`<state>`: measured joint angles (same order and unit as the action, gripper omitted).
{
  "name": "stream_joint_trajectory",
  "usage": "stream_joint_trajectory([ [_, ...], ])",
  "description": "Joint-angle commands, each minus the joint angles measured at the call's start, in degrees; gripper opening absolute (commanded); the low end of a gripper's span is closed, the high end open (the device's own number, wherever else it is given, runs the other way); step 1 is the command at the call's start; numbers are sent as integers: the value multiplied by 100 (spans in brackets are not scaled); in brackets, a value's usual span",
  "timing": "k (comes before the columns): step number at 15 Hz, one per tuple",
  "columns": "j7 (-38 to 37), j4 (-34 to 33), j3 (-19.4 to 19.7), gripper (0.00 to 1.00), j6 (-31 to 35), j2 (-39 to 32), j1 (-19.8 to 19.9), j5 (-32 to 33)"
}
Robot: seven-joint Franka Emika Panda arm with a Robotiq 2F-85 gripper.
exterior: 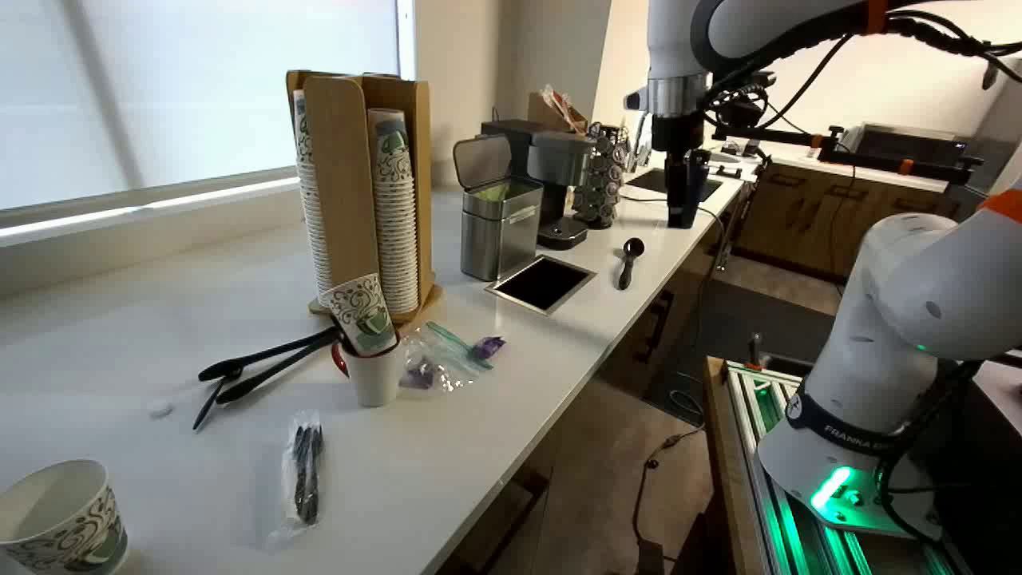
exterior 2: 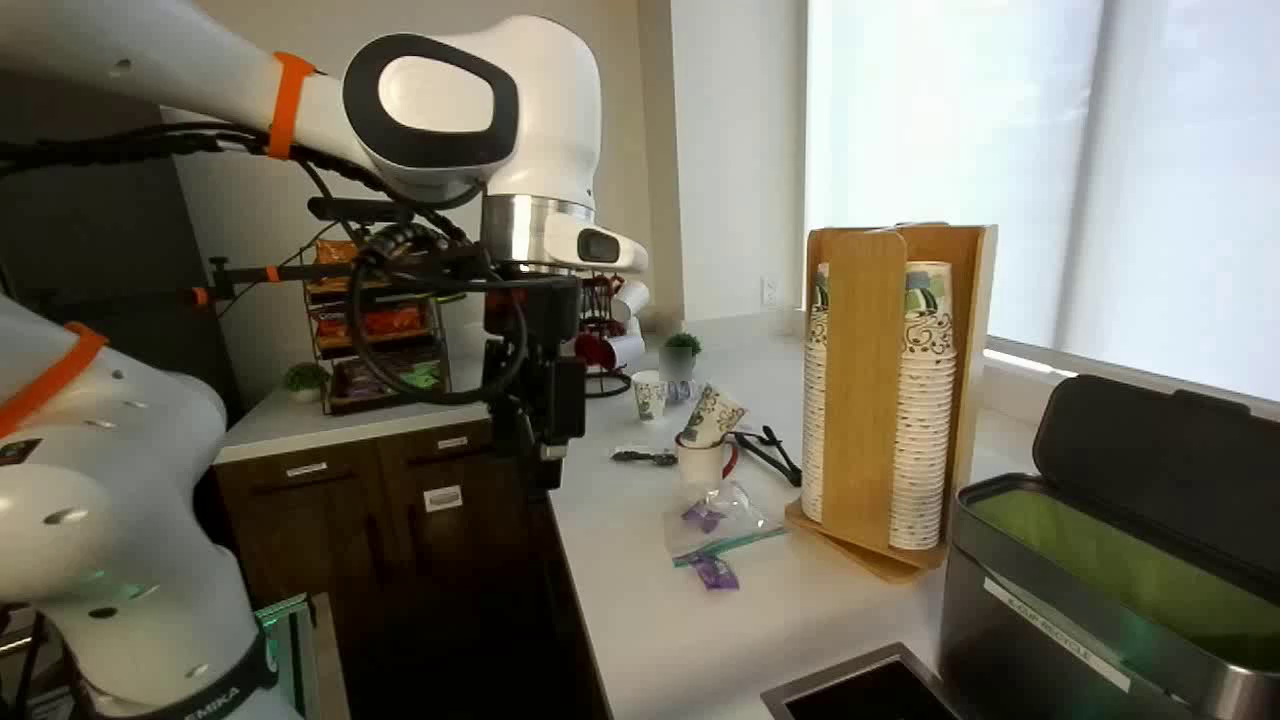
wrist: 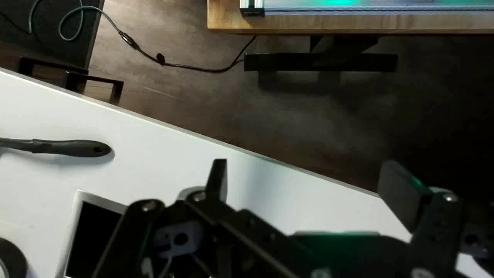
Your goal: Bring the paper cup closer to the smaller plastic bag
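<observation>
Nearest me, in an exterior view, a patterned paper cup (exterior: 80, 527) stands upright on the white tabletop (exterior: 200, 495), partly out of sight. Near it lies a slim clear packet (exterior: 303, 479) with dark pieces inside, probably the smaller plastic bag. Beyond, a tilted cup (exterior: 363, 315) leans inside a mug (exterior: 375, 382), and a broader zip bag (exterior: 447, 363) lies just beside the mug. Farther off, the pincer (wrist: 303, 172) points downward near the tabletop's edge, well apart from both cups; in the wrist view its jaws are spread wide with nothing between them.

The task seems to be at its start, the cup not yet reached. I take the upright one as meant, though the tilted one is possible. The next move calls for travelling along the tabletop, lowering over the rim and squeezing lightly, since paper dents easily.
</observation>
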<state>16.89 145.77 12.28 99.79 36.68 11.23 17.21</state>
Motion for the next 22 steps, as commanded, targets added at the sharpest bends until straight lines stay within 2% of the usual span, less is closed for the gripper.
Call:
stream_joint_trajectory([
  [1, -30, -9, 52, 100, -19, 6, -65, 26],
  [3, -670, 155, -57, 100, 447, -95, 0, -35],
  [8, -2133, 844, -299, 100, 2715, -375, 154, 16],
  [12, -3473, 826, -716, 100, 4016, -1089, 229, -372],
  [13, -3846, 797, -859, 100, 4216, -1232, 266, -433],
  [15, -4369, 646, -1168, 100, 3915, -1407, 418, -315],
  [16, -3903, 813, -996, 100, 4051, -1167, 319, -346],
  [20, -4251, 695, -1149, 100, 4043, -1393, 391, -311],
  [21, -4131, 683, -1078, 100, 4191, -1479, 282, -515],
  [22, -3809, 575, -887, 100, 4300, -1707, -34, -1136],
])
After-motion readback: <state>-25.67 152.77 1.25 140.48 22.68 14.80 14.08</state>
